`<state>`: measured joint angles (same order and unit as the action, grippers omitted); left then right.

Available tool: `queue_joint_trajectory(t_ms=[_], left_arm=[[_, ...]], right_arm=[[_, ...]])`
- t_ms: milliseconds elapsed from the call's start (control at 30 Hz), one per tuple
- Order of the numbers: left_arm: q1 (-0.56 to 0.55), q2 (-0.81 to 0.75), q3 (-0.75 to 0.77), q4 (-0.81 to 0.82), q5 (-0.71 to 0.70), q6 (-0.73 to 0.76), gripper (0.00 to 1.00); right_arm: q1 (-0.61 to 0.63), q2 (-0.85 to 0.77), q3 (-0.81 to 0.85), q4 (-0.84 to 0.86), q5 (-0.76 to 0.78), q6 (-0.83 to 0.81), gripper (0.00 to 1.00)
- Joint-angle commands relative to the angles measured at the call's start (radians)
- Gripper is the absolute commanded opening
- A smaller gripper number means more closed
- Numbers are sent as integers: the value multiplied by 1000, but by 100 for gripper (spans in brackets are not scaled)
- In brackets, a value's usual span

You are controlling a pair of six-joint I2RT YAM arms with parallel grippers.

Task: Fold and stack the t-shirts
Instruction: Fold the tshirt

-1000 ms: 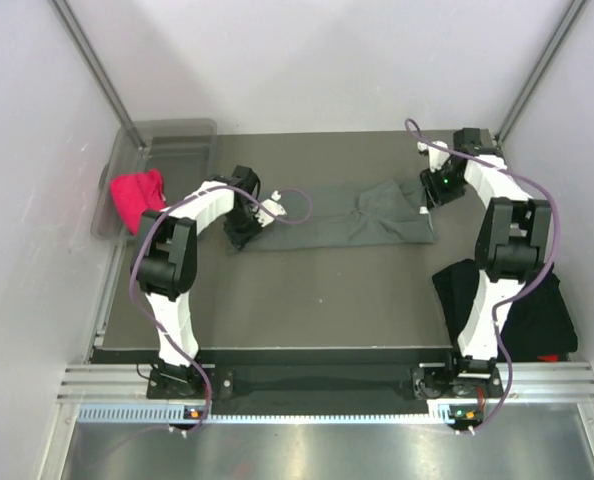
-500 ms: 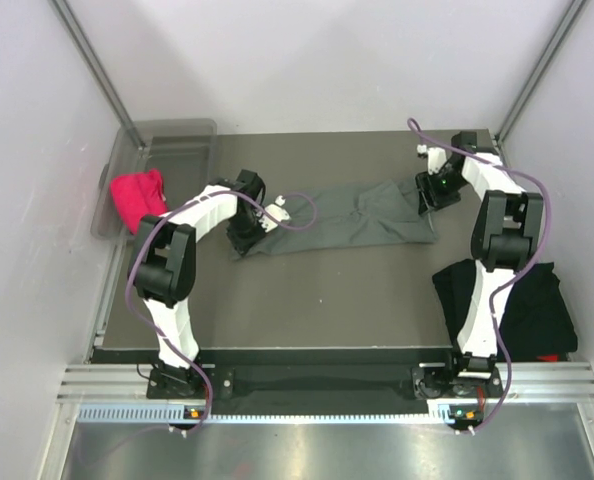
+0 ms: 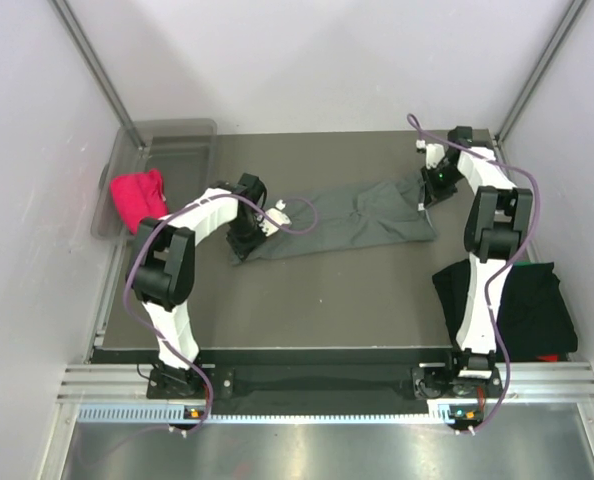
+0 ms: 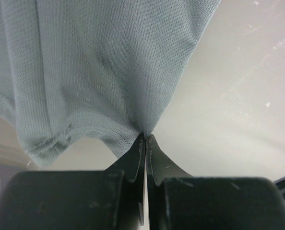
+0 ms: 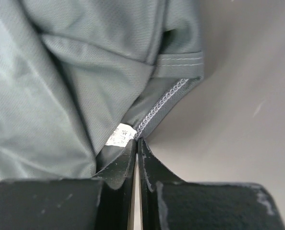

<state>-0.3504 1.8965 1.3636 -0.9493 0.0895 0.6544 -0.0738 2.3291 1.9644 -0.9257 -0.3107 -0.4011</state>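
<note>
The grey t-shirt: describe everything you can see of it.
The grey t-shirt is fine mesh knit, gathered into a long wrinkled band across the far part of the table. The left hand is shut on its left end, the right hand on a stitched hem at its right end, beside a small white label.

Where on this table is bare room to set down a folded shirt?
The widest bare patch of the table lies between the grey shirt and the near edge. A narrower strip runs behind that shirt, from the bin to the right arm. The near right corner is crowded with black shirts.
</note>
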Motion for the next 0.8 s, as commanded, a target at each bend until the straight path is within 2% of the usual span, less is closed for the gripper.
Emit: queue_joint_trajectory(t_ms=[0,133,167,367,433,533,633,767], left_arm=[[-18,-79,-17,-54,4,-21,0],[-51,-120,-20,-89,18,-45,0],[-74,-126,-21,-106,15,-52,0],[-177,-148,-43,-150,3,-99,0],[-206,-157,-52,-163,27,-114,12],[-274,-183,-60,-167,68,-128,21],[-358,-182,-40,-187,127,-151,24],[-386,-168,-17,-189,150,-153,26]], right_arm=[[37,64,80,62,97,-13,0],[71,110,168,123,168,-31,0],[109,122,213,136,179,-38,0],[161,213,356,226,240,-73,0],[177,249,412,232,257,-93,0],[203,263,447,306,295,-119,0],[226,276,453,437,305,-139,0],[252,325,491,552,354,-153,0]])
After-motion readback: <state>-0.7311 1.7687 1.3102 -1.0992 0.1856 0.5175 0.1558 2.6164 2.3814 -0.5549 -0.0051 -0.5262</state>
